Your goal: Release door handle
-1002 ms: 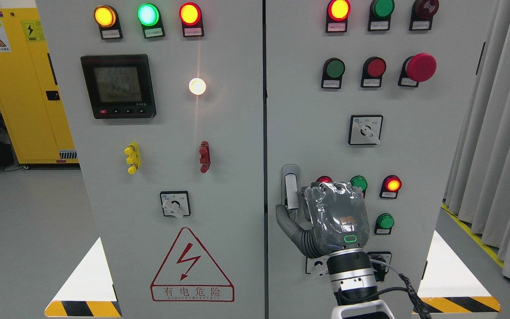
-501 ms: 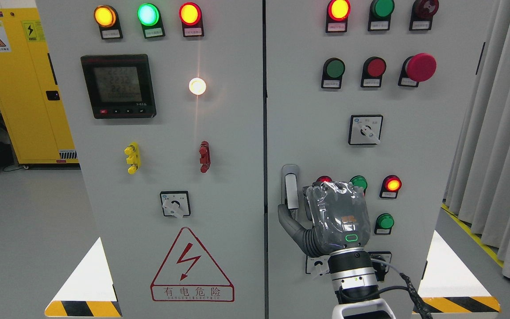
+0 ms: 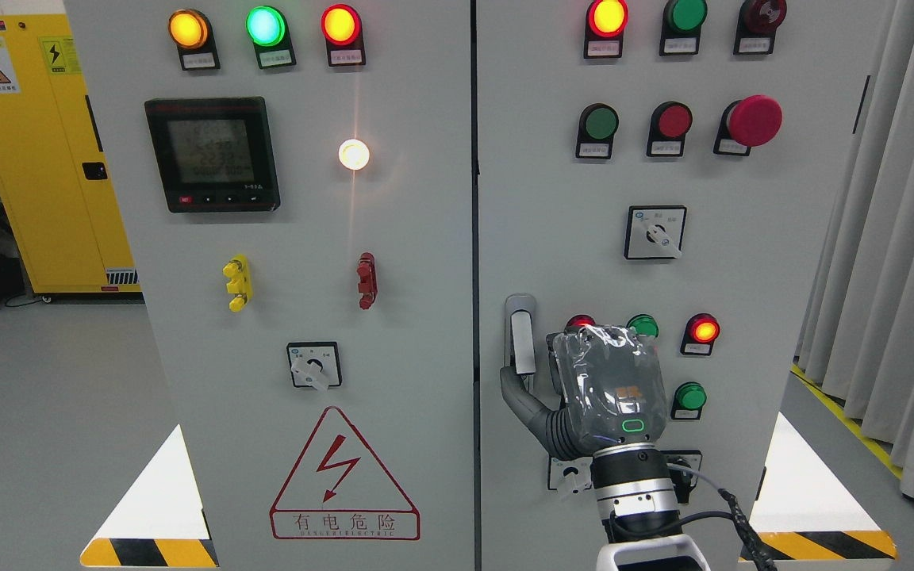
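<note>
Yellow cabinet: far left, standing behind the grey panel, warning stickers up top.
Left door: three lamps lit along the top, amber, green and red; a dark meter screen below them, and a white lamp glowing to its right.
Warning triangle: red lightning bolt, low on the left door, under a small rotary switch.
Door handle: upright grey lever at the left edge of the right door, just past the centre seam.
Right hand: up from the bottom edge, back of the palm facing us. The thumb reaches left to the handle's lower end, touching or just beside it. Fingers hidden behind the palm, so I can't tell whether they grip anything.
Right door: buttons and lamps ring the hand; one red lamp lit at its right, a big red mushroom button higher up.
Curtain: grey folds, far right.
</note>
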You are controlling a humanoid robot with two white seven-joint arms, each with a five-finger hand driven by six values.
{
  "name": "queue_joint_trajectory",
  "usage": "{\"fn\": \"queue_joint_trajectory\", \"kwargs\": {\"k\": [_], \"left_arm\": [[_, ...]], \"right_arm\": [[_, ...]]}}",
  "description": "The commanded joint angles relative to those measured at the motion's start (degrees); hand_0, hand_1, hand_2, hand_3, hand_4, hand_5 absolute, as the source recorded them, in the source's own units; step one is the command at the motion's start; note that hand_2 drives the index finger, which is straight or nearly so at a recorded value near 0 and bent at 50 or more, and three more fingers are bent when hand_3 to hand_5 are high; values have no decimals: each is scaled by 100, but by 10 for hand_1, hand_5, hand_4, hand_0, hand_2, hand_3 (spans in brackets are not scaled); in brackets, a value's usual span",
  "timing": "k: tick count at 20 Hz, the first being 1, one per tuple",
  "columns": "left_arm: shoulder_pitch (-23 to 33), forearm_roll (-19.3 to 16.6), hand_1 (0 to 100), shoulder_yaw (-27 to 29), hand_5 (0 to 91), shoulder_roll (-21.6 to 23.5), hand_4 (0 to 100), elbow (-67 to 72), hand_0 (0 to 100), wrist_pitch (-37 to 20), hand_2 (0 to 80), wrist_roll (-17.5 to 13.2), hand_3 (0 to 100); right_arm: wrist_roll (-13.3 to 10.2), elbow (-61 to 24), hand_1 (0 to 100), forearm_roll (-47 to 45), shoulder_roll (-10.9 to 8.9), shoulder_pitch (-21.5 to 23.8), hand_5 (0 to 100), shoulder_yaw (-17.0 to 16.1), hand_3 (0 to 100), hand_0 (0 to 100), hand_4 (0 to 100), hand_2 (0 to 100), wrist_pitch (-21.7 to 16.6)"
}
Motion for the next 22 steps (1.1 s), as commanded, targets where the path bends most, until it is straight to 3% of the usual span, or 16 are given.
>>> {"fn": "queue_joint_trajectory", "kwargs": {"k": [1,5,11,22], "left_arm": [[0,0,556,0,0,0,0,-70,120,-5,0,-1,0],[0,0,556,0,0,0,0,-70,120,-5,0,-1,0],[0,0,556,0,0,0,0,-70,120,-5,0,-1,0],[0,0,556,0,0,0,0,-70,120,-5,0,-1,0]], "right_arm": [[-3,6,430,-5,1,5,1000,-12,1000,386,1000,1000,3],[-3,6,421,-5,1,13,1000,-12,1000,400,1000,1000,3],[-3,6,415,-5,1,13,1000,-4,1000,498,1000,1000,3],[-12,-20,425,-5,1,40,1000,-12,1000,554,1000,1000,3]]}}
